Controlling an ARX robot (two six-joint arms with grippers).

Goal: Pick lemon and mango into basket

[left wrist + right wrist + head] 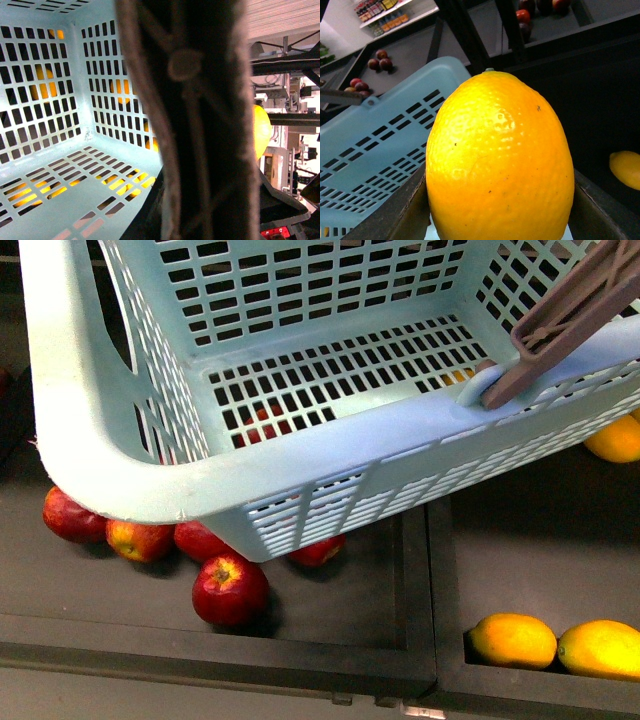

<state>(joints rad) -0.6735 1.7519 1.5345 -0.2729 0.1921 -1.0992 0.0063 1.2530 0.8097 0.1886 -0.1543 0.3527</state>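
Observation:
The pale teal basket (300, 390) fills the upper front view, tilted, above the bins. It holds no fruit that I can see. My left gripper (200, 225) is shut on its brown handle (190, 125), which blocks the middle of the left wrist view. My right gripper (500, 220) is shut on the lemon (500, 160), its dark fingers (402, 212) against both sides. The basket's wall (375, 150) lies beside and beyond the lemon. Two oval yellow-orange fruits (513, 640) lie in the front right bin; I cannot tell whether they are mangoes. Neither gripper shows in the front view.
Several red apples (229, 588) lie in the dark left bin under the basket. A raised divider (418, 590) separates it from the right bin. Another yellow fruit (615, 438) sits at the right edge. Shelving and more fruit bins (380, 60) stand behind.

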